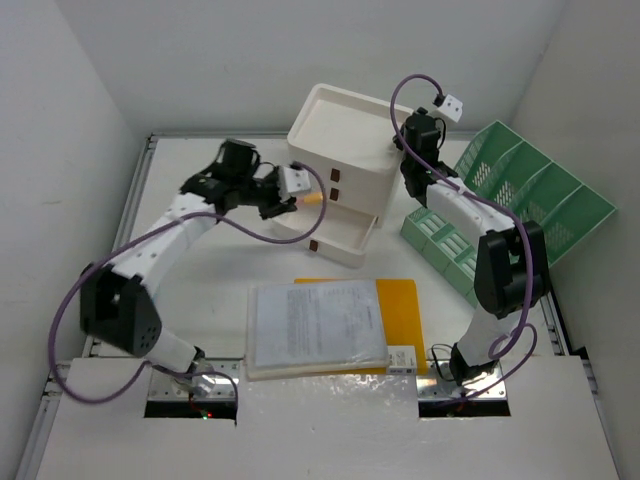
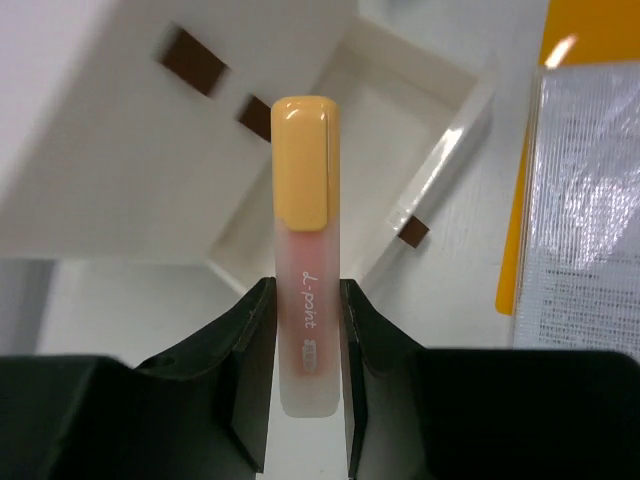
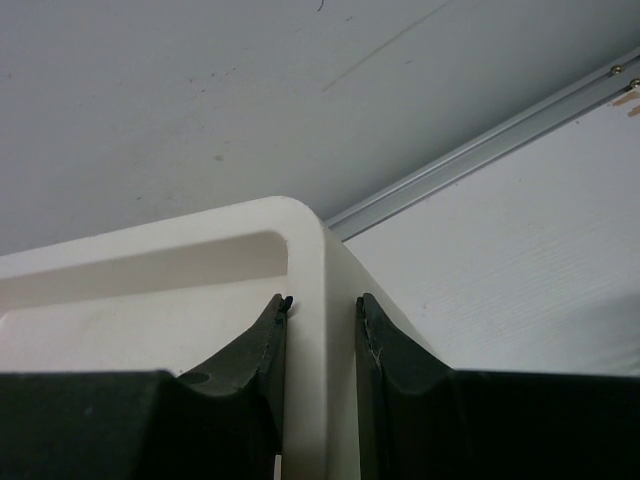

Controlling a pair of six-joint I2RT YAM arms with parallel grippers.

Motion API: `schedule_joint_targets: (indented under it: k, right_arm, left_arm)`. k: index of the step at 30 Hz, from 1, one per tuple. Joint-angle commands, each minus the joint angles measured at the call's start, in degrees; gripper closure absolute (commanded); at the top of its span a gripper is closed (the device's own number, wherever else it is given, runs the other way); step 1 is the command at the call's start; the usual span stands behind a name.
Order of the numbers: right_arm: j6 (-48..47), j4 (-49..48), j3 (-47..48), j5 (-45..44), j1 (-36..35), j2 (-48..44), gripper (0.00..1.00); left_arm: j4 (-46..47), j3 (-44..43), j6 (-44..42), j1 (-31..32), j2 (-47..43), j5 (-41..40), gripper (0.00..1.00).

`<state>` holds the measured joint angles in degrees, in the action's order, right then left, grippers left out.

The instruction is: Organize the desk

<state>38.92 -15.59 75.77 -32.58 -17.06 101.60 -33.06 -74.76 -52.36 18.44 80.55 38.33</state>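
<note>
The white desk [image 1: 200,280] carries a white three-drawer box [image 1: 340,150] at the back middle, its bottom drawer [image 1: 335,232] pulled open. My left gripper [image 1: 290,200] is shut on a pink highlighter with an orange cap [image 2: 306,250] and holds it just left of and above the open drawer [image 2: 330,170]. My right gripper [image 1: 405,150] is shut on the right rim of the box's top tray [image 3: 320,330], one finger inside the rim and one outside.
A green slotted file rack [image 1: 510,205] lies tilted at the right. A clear sleeve of printed papers [image 1: 315,325] rests on an orange folder [image 1: 405,305] at the front middle, with a small white item [image 1: 403,360] at its right corner. Silver rails edge the desk [image 3: 470,155].
</note>
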Motion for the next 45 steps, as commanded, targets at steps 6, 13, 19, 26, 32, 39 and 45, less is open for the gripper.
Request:
schedule_joint_targets:
  k: [6, 13, 19, 26, 32, 39, 45]
  right_arm:
    - [1.1, 9.4, -4.1, 4.2, -1.6, 1.1, 1.0]
    - [0.3, 7.9, -4.8, 5.0, -1.4, 1.3, 1.0]
    - [1.2, 7.1, -5.6, 8.4, -0.3, 1.4, 1.0]
    - [1.5, 8.2, -3.8, 11.7, 0.5, 3.1, 1.0]
    - [2.4, 8.9, -2.4, 13.2, 0.6, 4.6, 1.0]
    - [2.7, 9.2, -3.3, 12.5, 0.5, 4.1, 1.0]
    - [2.8, 8.8, -4.2, 11.1, 0.5, 3.5, 1.0]
  left_arm:
    - [15.9, -0.8, 1.1, 8.8, 15.0, -18.2, 0.52]
    - [21.3, -2.1, 15.2, 8.8, 13.3, -19.3, 0.0]
    - [14.4, -0.1, 24.3, 2.2, -4.6, -33.2, 0.0]
    - [-8.3, 9.1, 16.4, -38.6, -9.4, -15.8, 0.0]
    - [-16.8, 21.0, 3.0, -58.9, -8.8, -6.1, 0.0]
    - [-11.8, 30.4, -2.1, -67.6, -7.3, -10.6, 0.0]
    - [-3.7, 35.1, -2.2, -70.4, -2.5, -14.2, 0.01]
